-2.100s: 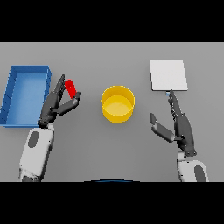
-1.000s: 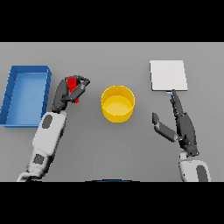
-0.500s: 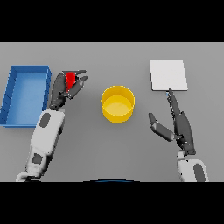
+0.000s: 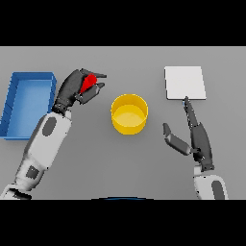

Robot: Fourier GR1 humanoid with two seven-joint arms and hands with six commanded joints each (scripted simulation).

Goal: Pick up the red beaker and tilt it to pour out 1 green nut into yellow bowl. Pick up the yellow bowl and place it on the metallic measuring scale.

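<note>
— Two hands over one grey table (image 4: 120, 168); start me off with the biggest thing on it.

— That would be the blue tray (image 4: 14, 103), an open-topped box at the far left edge, its long side running away from the robot.

— And next in size?

— The metallic measuring scale (image 4: 185, 82), a pale square plate lying flat at the upper right, well apart from everything else on the left.

— Where is the yellow bowl?

— The yellow bowl (image 4: 129, 113) stands upright on the table near the middle, between the two arms, touched by neither. I cannot make out anything inside it.

— What about the arms?

— The left hand (image 4: 76, 89) sits between the tray and the bowl, its fingers and thumb curled around the red beaker (image 4: 87, 83), gripping it. The right hand (image 4: 192, 134) hovers just below the scale with fingers stretched straight toward it and the thumb splayed out to the side, holding nothing.

— And the beaker itself?

— Small, red, mostly wrapped by the dark fingers, leaning toward the bowl but not over it.
</note>
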